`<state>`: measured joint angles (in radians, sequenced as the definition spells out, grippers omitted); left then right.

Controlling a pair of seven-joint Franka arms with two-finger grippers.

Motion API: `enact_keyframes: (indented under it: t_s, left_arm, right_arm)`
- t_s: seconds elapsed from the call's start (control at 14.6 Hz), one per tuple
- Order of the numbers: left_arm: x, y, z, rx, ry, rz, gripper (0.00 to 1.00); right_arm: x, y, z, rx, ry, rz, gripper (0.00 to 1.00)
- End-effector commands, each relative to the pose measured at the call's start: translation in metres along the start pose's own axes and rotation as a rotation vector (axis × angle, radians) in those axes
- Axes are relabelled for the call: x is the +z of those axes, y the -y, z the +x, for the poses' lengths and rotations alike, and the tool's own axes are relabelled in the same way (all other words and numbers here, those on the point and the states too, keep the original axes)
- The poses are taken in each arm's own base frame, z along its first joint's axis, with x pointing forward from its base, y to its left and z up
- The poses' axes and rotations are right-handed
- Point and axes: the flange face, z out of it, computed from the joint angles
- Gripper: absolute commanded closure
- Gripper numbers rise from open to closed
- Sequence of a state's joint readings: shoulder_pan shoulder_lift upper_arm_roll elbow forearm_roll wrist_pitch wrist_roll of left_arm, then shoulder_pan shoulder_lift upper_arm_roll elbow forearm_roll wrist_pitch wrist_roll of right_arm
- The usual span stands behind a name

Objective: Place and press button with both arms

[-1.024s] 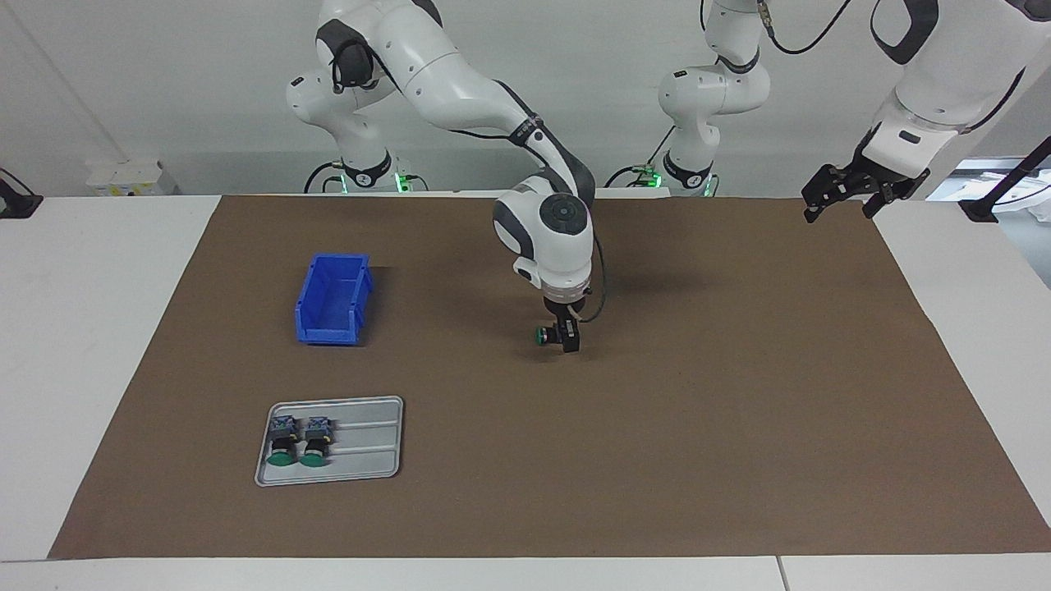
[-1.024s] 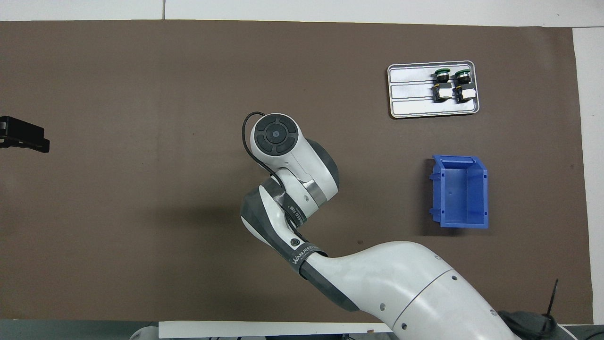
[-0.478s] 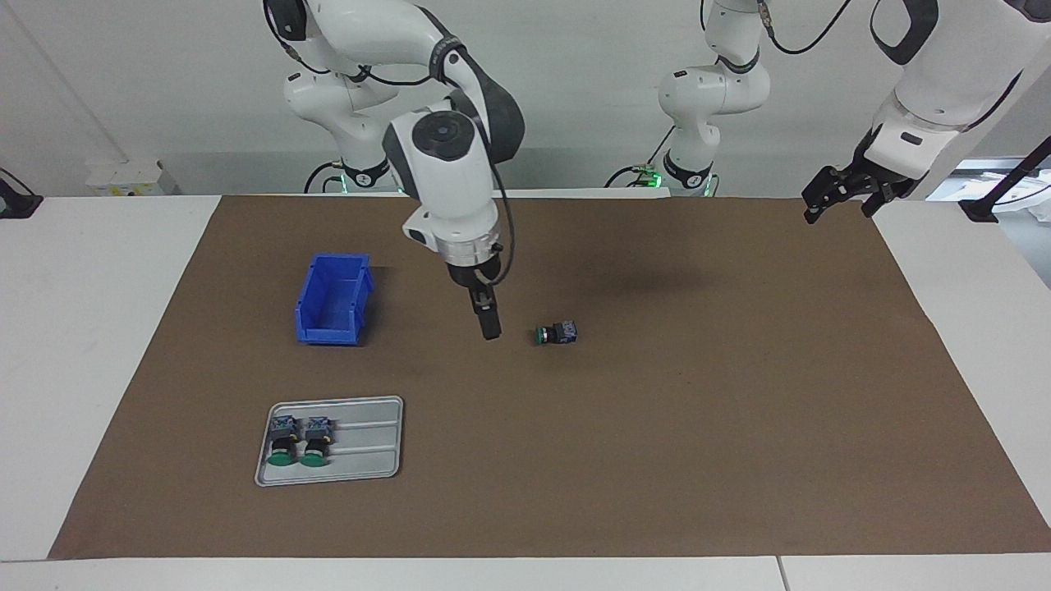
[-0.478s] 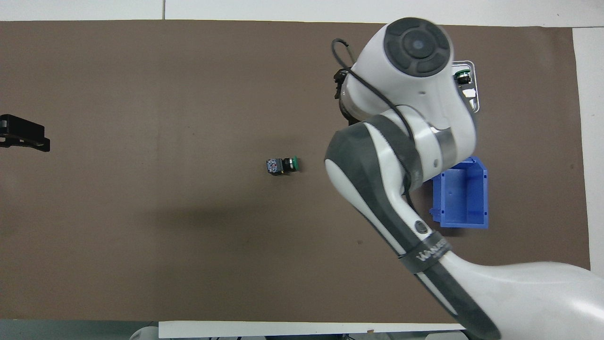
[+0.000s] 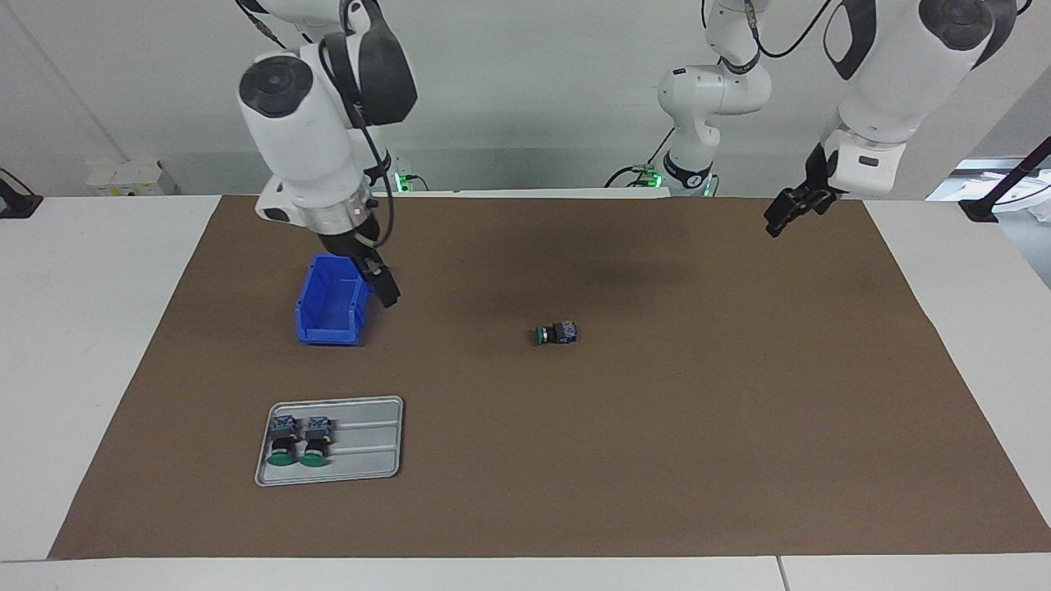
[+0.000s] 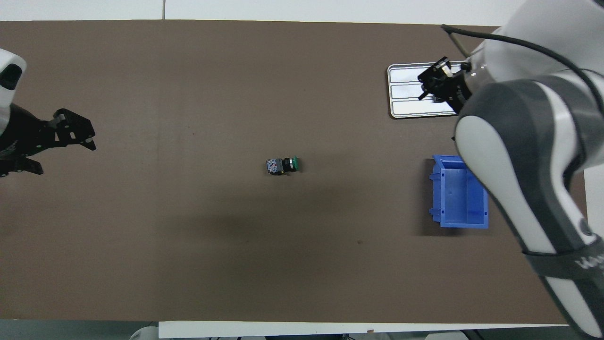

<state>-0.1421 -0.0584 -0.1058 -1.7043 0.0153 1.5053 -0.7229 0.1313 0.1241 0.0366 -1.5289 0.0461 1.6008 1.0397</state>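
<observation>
Brown matting [image 5: 657, 460] covers the white table where two white arms work. Nearest the robots, the left gripper [image 5: 790, 215] hangs empty, fingers spread wide, over the mat's edge, well apart from the button [image 5: 556, 332]. That green-capped button lies alone on its side at mid-mat. Beside it, toward the right arm's end, the right gripper [image 5: 386, 289] hangs open and empty by a grey tray. Farther out than the button, the grey tray [image 5: 369, 447] holds two more buttons [image 5: 297, 439].
</observation>
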Motion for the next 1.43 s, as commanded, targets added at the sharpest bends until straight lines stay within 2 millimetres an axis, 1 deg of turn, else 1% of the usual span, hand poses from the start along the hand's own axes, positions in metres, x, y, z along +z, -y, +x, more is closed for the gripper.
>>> enact_keyframes:
  t_s: [0.0, 0.07, 0.2, 0.27, 0.34, 0.41, 0.48, 0.55, 0.61, 0.68, 0.75, 0.82, 0.89, 0.96, 1.09, 1.16, 1.3, 1.37]
  left_arm:
    - [0.02, -0.042, -0.018, -0.178, 0.01, -0.005, 0.0]
    - [0.032, -0.058, -0.021, -0.25, 0.022, -0.003, 0.0]
    - [0.05, -0.087, -0.028, -0.382, 0.053, -0.021, 0.0]
    - [0.058, -0.101, -0.035, -0.43, 0.066, -0.012, 0.0]
    - [0.067, -0.118, -0.044, -0.496, 0.069, -0.01, 0.0]
    - [0.072, -0.134, -0.05, -0.581, 0.058, -0.03, 0.0]
    - [0.079, -0.145, -0.056, -0.638, 0.058, -0.033, 0.0]
    - [0.088, -0.16, -0.068, -0.67, 0.059, -0.021, 0.0]
    - [0.1, -0.173, -0.074, -0.73, 0.061, -0.01, 0.0]
    - [0.107, -0.183, -0.074, -0.8, 0.056, -0.031, 0.0]
    - [0.109, -0.193, -0.081, -0.836, 0.052, -0.06, 0.0]
    - [0.119, -0.204, -0.087, -0.855, 0.051, -0.066, 0.0]
    - [0.125, -0.217, -0.101, -0.869, 0.049, -0.079, 0.0]
    - [0.138, -0.228, -0.104, -0.904, 0.052, -0.085, 0.0]
    - [0.145, -0.241, -0.118, -0.904, 0.05, -0.122, 0.01]
    - [0.152, -0.246, -0.119, -0.899, 0.051, -0.13, 0.01]
    - [0.182, -0.268, -0.145, -0.862, 0.049, -0.095, 0.01]
    - [0.194, -0.275, -0.143, -0.888, 0.052, -0.092, 0.01]
  right_arm:
    - [-0.031, -0.049, 0.015, -0.141, 0.001, -0.007, 0.01]
    - [-0.038, -0.06, 0.02, -0.211, 0.007, -0.02, 0.01]
    - [-0.049, -0.078, 0.02, -0.362, 0.011, -0.057, 0.01]
    - [-0.049, -0.086, 0.02, -0.443, 0.022, -0.078, 0.01]
    - [-0.048, -0.096, 0.027, -0.52, 0.048, -0.096, 0.01]
    - [-0.045, -0.108, 0.039, -0.623, 0.069, -0.098, 0.01]
    - [-0.04, -0.117, 0.044, -0.726, 0.083, -0.096, 0.01]
    - [-0.04, -0.119, 0.045, -0.789, 0.085, -0.093, 0.01]
    - [-0.041, -0.12, 0.046, -0.793, 0.082, -0.092, 0.01]
    - [-0.041, -0.119, 0.047, -0.8, 0.066, -0.104, 0.01]
    - [-0.037, -0.117, 0.048, -0.814, 0.043, -0.117, 0.01]
    - [-0.038, -0.115, 0.047, -0.838, 0.034, -0.124, 0.01]
    - [-0.038, -0.113, 0.045, -0.845, 0.03, -0.131, 0.01]
    - [-0.038, -0.114, 0.046, -0.845, 0.029, -0.132, 0.01]
    - [-0.037, -0.116, 0.048, -0.851, 0.03, -0.132, 0.01]
    - [-0.038, -0.116, 0.049, -0.863, 0.027, -0.13, 0.01]
    - [-0.036, -0.116, 0.056, -0.859, 0.024, -0.127, 0.01]
    - [-0.036, -0.117, 0.055, -0.858, 0.028, -0.125, 0.01]
